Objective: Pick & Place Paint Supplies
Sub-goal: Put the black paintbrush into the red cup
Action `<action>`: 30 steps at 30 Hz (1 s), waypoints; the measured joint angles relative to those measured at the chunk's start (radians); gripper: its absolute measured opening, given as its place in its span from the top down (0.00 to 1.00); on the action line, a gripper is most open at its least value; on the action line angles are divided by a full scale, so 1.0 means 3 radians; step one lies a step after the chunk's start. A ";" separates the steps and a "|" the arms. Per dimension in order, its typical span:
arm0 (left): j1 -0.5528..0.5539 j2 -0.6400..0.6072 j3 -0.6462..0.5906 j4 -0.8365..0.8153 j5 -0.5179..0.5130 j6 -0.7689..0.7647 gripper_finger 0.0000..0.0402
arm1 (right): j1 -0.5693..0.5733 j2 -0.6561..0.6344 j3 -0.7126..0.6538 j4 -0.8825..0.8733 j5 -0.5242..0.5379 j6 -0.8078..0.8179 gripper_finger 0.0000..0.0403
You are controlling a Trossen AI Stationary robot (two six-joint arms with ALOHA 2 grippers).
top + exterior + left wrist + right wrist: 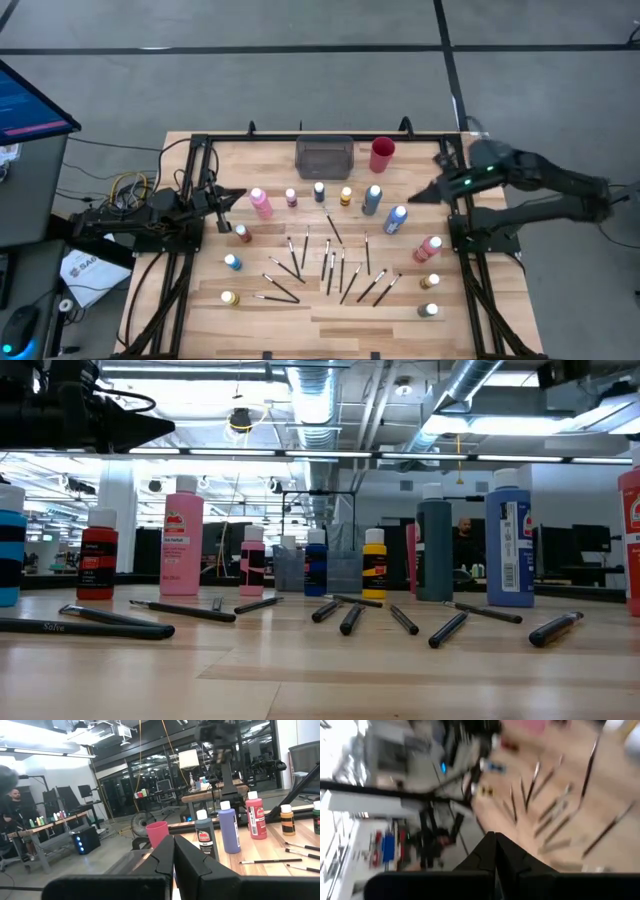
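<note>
Small paint bottles stand upright on their bases across the wooden table: a tall pink one (260,203), a dark teal one (372,199), a blue one (396,219), a red one (428,249) and several smaller ones. Thin dark-handled brushes (330,262) lie flat in the table's middle. My left gripper (238,195) hovers shut just left of the tall pink bottle (182,540) and touches nothing; its fingers (173,857) are closed in the wrist view. My right gripper (415,197) hovers shut above the table's right part, near the blue bottle, and holds nothing (495,845).
A grey rectangular tray (324,156) and a red cup (382,154) stand at the table's far edge. A black frame (200,140) runs around the table. Bare wood lies along the near edge (330,330). A monitor (30,100) and cables sit off the table's left.
</note>
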 joint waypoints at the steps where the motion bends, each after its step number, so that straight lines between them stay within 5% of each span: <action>1: 0.0000 0.0001 0.0000 0.0000 0.0000 0.0000 0.99 | 0.0136 0.0110 0.0068 -0.0039 0.0020 0.0087 1.00; 18: 0.0000 0.0001 0.0001 0.0030 0.0000 0.0000 0.99 | 0.2056 0.1410 0.0644 -0.1307 0.1208 0.2772 1.00; 23: 0.0000 0.0001 -0.0001 0.0037 0.0000 0.0000 0.99 | 0.2248 0.1769 0.0644 -0.1494 0.1200 0.3389 1.00; 30: 0.0000 0.0001 0.0001 0.0050 0.0000 -0.0001 0.99 | 0.2264 0.2289 0.0644 -0.1527 0.0708 0.3899 0.87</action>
